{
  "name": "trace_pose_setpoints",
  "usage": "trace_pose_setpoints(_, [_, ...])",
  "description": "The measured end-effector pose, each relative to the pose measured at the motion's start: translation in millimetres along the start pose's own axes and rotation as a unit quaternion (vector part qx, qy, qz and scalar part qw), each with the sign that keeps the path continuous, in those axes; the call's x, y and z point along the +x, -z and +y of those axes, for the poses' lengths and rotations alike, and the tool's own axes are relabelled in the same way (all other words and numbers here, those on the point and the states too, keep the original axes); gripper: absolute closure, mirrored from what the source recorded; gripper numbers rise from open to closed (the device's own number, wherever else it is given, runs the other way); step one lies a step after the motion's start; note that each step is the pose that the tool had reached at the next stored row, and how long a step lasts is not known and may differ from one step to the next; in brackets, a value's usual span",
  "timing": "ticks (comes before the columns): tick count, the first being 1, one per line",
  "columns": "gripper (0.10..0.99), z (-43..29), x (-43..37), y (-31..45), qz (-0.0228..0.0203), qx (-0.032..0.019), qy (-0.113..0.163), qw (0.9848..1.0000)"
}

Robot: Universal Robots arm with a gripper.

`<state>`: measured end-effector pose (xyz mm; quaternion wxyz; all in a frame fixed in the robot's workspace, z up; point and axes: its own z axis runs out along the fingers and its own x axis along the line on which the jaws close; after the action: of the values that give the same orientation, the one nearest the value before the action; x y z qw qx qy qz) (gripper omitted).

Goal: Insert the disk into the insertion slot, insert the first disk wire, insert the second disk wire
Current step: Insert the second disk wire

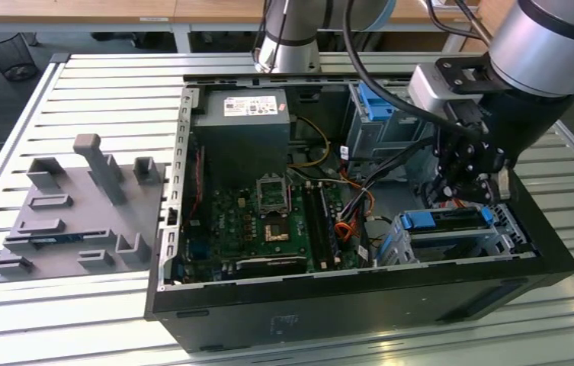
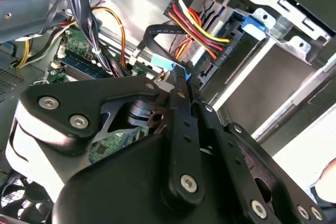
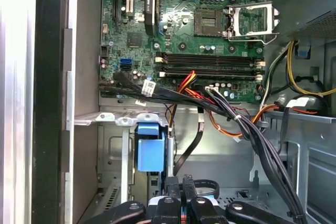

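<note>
The disk point(image 1: 447, 219), in its bright blue carrier, lies inside the insertion slot point(image 1: 469, 245), a perforated light-grey cage at the case's front on the exterior view's right. My gripper point(image 1: 482, 187) hangs just behind the cage. In the second wrist view the gripper point(image 2: 177, 73) is shut on the light-blue plug point(image 2: 167, 65) of a black flat disk wire point(image 2: 155, 32). A bundle of red, yellow and black wires point(image 2: 197, 24) ends in a black plug point(image 2: 224, 51) at the cage's rear. The same black wire point(image 3: 197, 142) loops down to the gripper point(image 3: 184, 196) in the first wrist view.
The open computer case point(image 1: 368, 305) stands on a slatted white table point(image 1: 94, 76). Inside are the green motherboard point(image 1: 266, 221), the power supply point(image 1: 241, 122) and a taller bay with a blue latch point(image 1: 373, 103). Loose cables point(image 1: 353, 198) cross the middle. A grey fixture point(image 1: 73, 213) lies at the exterior view's left.
</note>
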<state>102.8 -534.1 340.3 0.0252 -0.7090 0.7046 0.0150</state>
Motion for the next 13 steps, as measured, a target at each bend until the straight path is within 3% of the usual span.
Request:
trace_pose_setpoints(5, [0.941, 0.0, 5.7, 0.1, -0.0021, 0.0, 0.0, 1.0])
trace_pose_setpoints(7, [0.941, 0.1, 7.2, 0.1, -0.009, 0.0, 0.0, 1.0])
trace_pose_setpoints(9, [0.941, 0.1, 9.3, 0.1, -0.0204, 0.0001, 0.0, 0.9998])
trace_pose_setpoints(10, [0.941, 0.1, 10.5, 0.0, -0.0235, 0.0002, 0.0, 0.9997])
trace_pose_setpoints(13, [0.941, 0.1, 15.1, 0.1, -0.0253, 0.0002, 0.0, 0.9997])
